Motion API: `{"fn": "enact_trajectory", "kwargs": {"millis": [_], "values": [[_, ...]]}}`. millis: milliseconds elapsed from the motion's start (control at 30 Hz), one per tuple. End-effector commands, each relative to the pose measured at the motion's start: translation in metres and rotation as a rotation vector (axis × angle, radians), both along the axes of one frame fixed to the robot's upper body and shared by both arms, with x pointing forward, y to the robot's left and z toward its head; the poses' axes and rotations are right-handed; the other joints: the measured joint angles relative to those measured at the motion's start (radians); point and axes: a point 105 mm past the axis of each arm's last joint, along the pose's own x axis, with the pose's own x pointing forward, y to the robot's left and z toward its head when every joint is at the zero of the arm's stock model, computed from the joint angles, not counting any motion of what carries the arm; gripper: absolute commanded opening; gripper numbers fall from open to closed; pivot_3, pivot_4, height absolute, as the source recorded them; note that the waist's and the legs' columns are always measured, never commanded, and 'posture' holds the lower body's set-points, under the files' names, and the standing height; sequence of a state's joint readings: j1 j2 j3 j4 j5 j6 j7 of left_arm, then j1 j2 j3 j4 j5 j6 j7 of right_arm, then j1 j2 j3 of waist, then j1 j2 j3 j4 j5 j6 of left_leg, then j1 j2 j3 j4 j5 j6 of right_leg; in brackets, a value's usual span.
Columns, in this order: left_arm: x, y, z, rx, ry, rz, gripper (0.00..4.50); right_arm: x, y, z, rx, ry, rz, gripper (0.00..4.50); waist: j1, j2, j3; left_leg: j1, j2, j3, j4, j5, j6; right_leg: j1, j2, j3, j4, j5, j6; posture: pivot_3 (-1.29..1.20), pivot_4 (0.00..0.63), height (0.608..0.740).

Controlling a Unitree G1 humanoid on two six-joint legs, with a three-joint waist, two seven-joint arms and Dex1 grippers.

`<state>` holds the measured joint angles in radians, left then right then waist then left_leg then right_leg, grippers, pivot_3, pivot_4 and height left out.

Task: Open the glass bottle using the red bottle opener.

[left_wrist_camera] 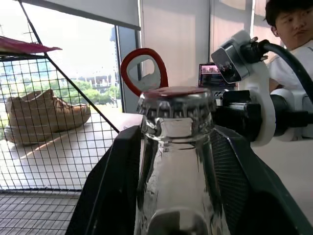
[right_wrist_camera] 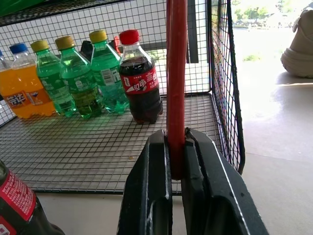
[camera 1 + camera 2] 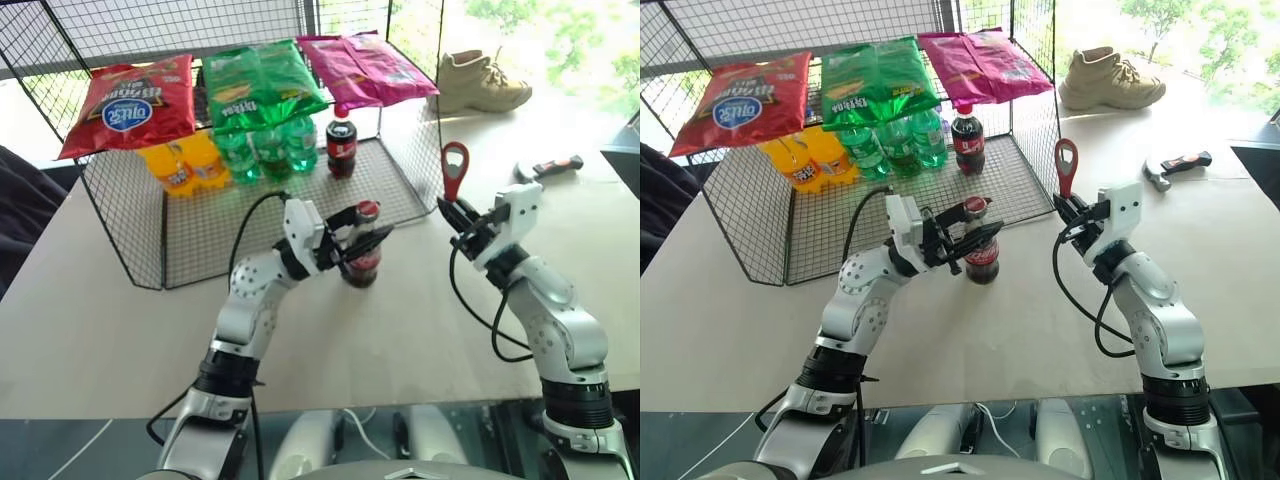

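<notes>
Your left gripper (image 3: 362, 243) has its two black fingers set partway closed on either side of the neck of the glass bottle (image 3: 364, 262), which stands upright on the table (image 3: 90, 330) just in front of the wire rack (image 3: 200, 225), red cap on. To its right, well apart from the bottle, your right gripper (image 3: 452, 213) is clamped tight on the handle of the red bottle opener (image 3: 455, 169), holding it upright with the loop head on top.

Head stereo pair looks forward and down over my arms onto the table (image 3: 90, 330); both eyes share the wire rack (image 3: 250, 225) and both arms. My left wrist cam sits very close behind the glass bottle (image 1: 178, 161), facing right. My right wrist cam looks along the red bottle opener (image 2: 176, 73) into that rack.
</notes>
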<state>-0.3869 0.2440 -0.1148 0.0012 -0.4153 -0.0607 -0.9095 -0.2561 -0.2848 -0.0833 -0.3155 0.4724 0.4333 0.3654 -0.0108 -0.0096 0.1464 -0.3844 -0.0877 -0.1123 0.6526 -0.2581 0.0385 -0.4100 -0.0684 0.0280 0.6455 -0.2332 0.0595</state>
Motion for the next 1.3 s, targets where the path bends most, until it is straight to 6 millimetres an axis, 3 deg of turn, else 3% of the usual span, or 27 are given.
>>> {"fn": "enact_trajectory", "kwargs": {"millis": [33,200,367,533,700,967,1300], "values": [[0.0,0.003,-0.003,0.012,0.006,0.014,1.52,-0.002,0.002,0.016,0.0,-0.067,0.01,0.0,0.0,0.0,0.0,0.001,0.0,0.0,0.0,0.0,0.0,0.001,0.0,0.0,0.0,0.0,0.0,0.0,0.15,0.74],[0.0,0.003,-0.005,0.019,0.013,0.02,1.52,-0.006,0.01,0.017,-0.056,-0.086,0.043,0.0,0.0,0.0,0.0,0.002,0.0,0.0,0.0,0.0,0.0,0.002,0.004,0.0,0.0,0.0,0.0,0.0,0.15,0.74],[0.001,0.004,-0.006,0.022,0.016,0.029,1.52,-0.01,0.025,0.021,-0.222,-0.186,0.077,0.0,0.0,0.0,0.0,0.002,0.0,0.0,0.0,0.0,0.0,0.002,0.004,0.0,0.0,0.0,0.0,0.0,0.15,0.74],[0.002,0.004,-0.007,0.024,0.022,0.035,1.52,-0.02,0.056,0.029,-0.52,-0.478,0.095,0.0,0.0,0.0,0.0,0.002,0.0,0.0,0.0,0.0,0.0,0.001,0.004,0.0,0.0,0.0,0.0,0.0,0.15,0.74],[0.003,0.002,-0.008,0.024,0.027,0.038,1.52,-0.033,0.077,0.019,-0.69,-0.688,0.148,0.0,0.001,-0.001,-0.001,0.003,0.0,0.001,0.0,0.0,0.0,0.001,0.004,0.0,0.0,0.0,0.0,0.0,0.15,0.74],[0.001,0.002,-0.014,0.022,0.033,0.041,1.52,-0.032,0.074,-0.01,-0.952,-0.821,0.157,0.0,0.001,-0.001,-0.003,0.005,0.0,0.001,0.0,0.0,-0.001,0.003,0.004,0.001,0.0,0.0,0.0,0.0,0.15,0.74],[0.001,0.002,-0.017,0.024,0.039,0.037,1.52,-0.025,0.084,-0.02,-1.097,-0.922,0.171,0.0,0.0,-0.001,-0.003,0.02,0.001,0.002,-0.003,0.0,0.0,0.018,0.005,0.001,-0.001,-0.001,0.0,0.0,0.15,0.74]]}}
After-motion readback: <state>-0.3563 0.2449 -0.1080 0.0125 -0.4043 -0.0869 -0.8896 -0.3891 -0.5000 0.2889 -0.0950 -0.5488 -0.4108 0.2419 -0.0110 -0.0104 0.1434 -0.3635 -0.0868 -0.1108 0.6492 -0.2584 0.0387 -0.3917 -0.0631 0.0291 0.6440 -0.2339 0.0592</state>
